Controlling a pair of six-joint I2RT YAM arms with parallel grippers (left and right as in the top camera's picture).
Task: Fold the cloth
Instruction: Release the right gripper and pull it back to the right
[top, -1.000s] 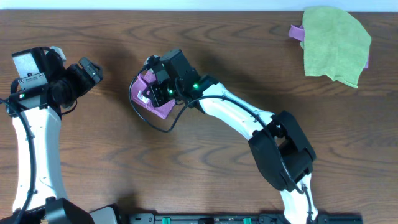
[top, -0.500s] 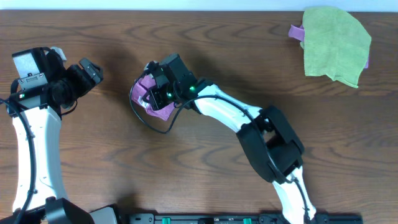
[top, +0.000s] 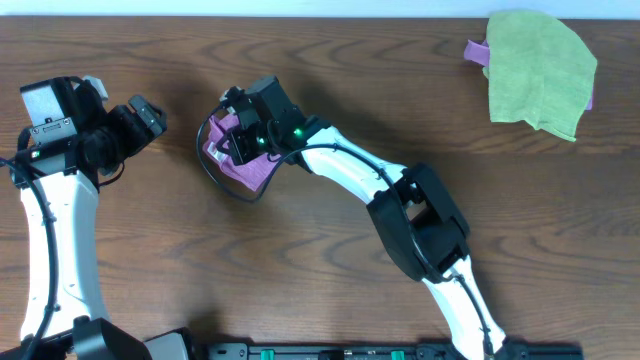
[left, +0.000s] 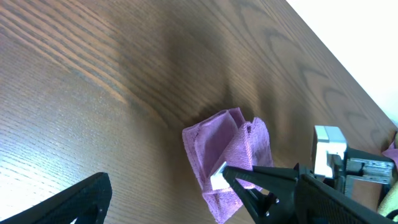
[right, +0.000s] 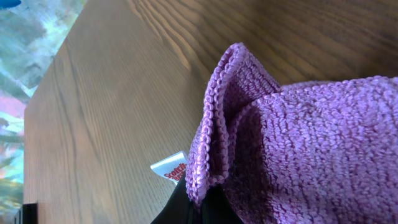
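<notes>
— Any change to report on the right gripper (top: 230, 140)?
— Yes. Shifted leftward over the table (top: 300, 270) within the last second, dragging the cloth (top: 252, 172) along. Pinched tight on a doubled edge of it, with the rest trailing on the wood left of the table's middle.
— Meaning what for the fold?
— Probably in the middle of pulling one side over the other. Not finished yet. Seen from the left wrist as a loose, crumpled bundle with gaping layers, not as a flat rectangle.
— And the left gripper (top: 143, 112)?
— Parked in the same place as before, well apart from the cloth. Fingers spread wide, holding nothing.
— About the material?
— Soft lilac terry, full of small loops, with a thin stitched hem curling upward near the pinch. Limp, so likely to sag and slide open after release. Also a small white label (right: 169, 168) peeking out below the hem.
— Anything else around?
— Only a lime-green cloth (top: 540, 70) with a purple one under it near the far right corner, untouched and rumpled. Dark wood grain under everything, smooth and hard.
</notes>
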